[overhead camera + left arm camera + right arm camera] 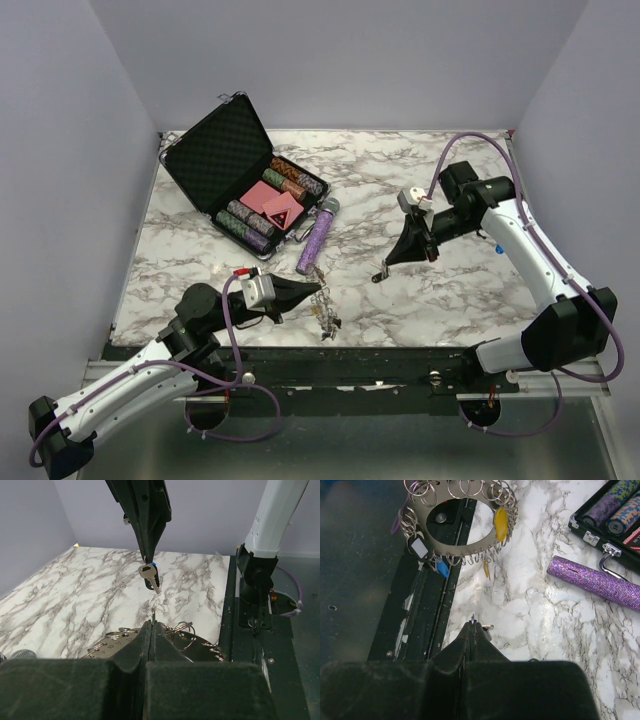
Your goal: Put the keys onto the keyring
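Left hand (316, 292) closed on the keyring (324, 312), right hand (384, 268) closed on a black-tagged key (148, 574) nearby.

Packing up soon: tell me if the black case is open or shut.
Open: the black case has its lid raised, chips visible inside.

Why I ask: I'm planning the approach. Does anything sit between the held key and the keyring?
Nothing visible. Only bare marble table lies between the key in the right tool and the keyring in the left tool; the purple tube lies off that line, farther back.
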Robot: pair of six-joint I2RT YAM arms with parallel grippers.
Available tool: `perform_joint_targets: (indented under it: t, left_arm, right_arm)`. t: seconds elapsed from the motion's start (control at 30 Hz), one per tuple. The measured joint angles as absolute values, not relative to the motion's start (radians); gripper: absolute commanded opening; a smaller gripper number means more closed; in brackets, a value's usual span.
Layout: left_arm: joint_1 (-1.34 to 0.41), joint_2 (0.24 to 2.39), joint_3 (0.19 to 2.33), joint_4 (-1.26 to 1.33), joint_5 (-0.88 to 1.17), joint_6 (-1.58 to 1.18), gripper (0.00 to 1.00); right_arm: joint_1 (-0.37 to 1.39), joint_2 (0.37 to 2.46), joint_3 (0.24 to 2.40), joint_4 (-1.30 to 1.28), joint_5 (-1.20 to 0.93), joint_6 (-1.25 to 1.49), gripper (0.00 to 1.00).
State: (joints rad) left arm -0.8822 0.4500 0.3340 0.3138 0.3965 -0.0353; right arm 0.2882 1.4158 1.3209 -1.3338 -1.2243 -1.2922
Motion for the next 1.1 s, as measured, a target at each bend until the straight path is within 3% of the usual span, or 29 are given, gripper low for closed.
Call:
perform_joint_targets:
  t: [1.1]
  left_arm:
    - [-0.866, 0.424, 0.331, 0.261, 0.374, 0.051, 0.00]
  right_arm:
    - [0.289, 1.478, 1.464, -1.336, -1.108, -1.291, 0.01]
